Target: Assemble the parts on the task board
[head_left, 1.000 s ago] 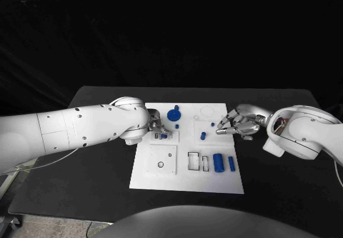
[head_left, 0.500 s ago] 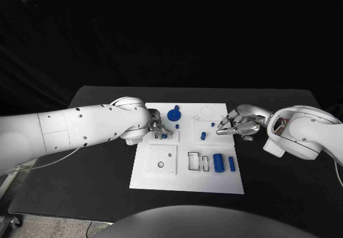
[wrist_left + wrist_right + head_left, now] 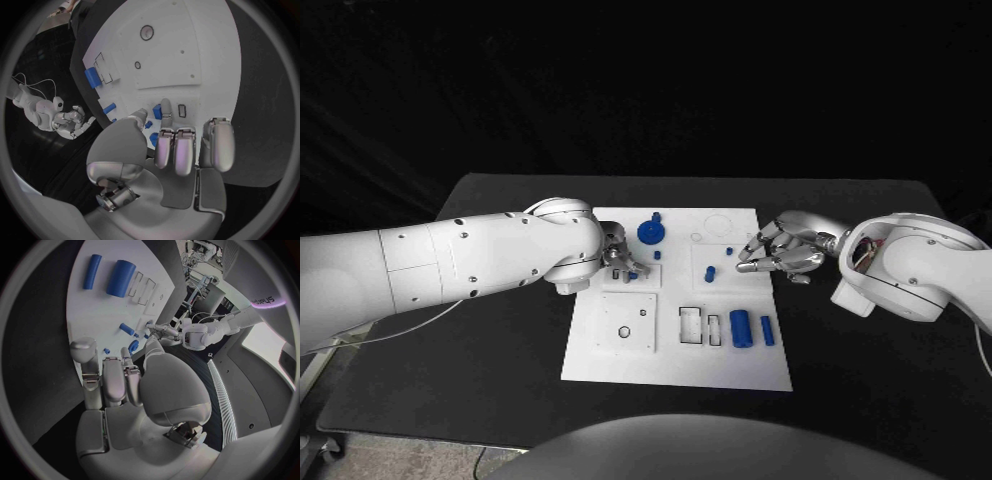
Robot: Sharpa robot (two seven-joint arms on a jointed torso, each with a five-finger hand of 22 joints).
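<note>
Cylinders, thick (image 3: 740,328) and thin (image 3: 767,330), lie nearest on the task board (image 3: 678,370). Farther in, the left hand (image 3: 620,262) pinches a small blue part (image 3: 630,274) over the board's left side, probably seating it; pressing straight down comes next. The right hand (image 3: 780,253) hovers empty, fingers apart, at the board's right edge.

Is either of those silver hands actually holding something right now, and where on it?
The left hand seems to pinch a small blue part at its fingertips, over the task board; where on it cannot be told. The right hand holds nothing.
</note>
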